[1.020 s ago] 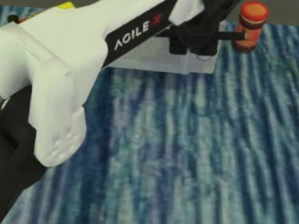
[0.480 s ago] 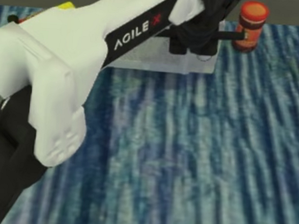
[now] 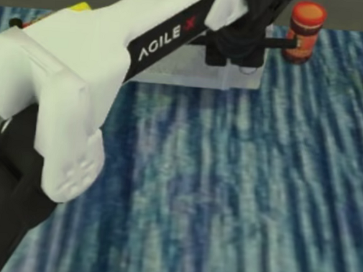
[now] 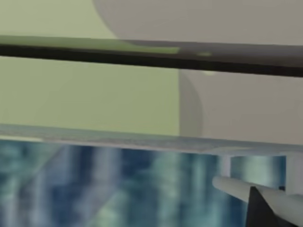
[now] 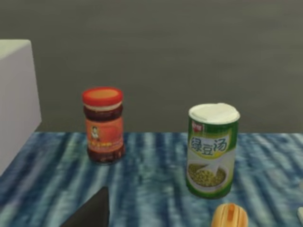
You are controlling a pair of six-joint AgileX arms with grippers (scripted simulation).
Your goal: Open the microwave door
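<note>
From above, my left arm point(image 3: 79, 85) stretches across the blue striped table point(image 3: 240, 190) to the microwave point(image 3: 192, 68) at the far edge, my left gripper point(image 3: 237, 46) at the microwave door point(image 3: 174, 64) by a red-lidded jar point(image 3: 305, 29); I cannot tell whether its fingers are apart. My left wrist view is pressed close, showing mostly pale panels. My right wrist view shows the jar beside a green can point(image 5: 211, 149), the gripper's grip unclear.

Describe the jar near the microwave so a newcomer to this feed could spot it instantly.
Find the microwave at the table's far edge; the sauce jar stands just beyond its right side. Unlike the green can further right, it is dark glass with a red lid and an orange label.
</note>
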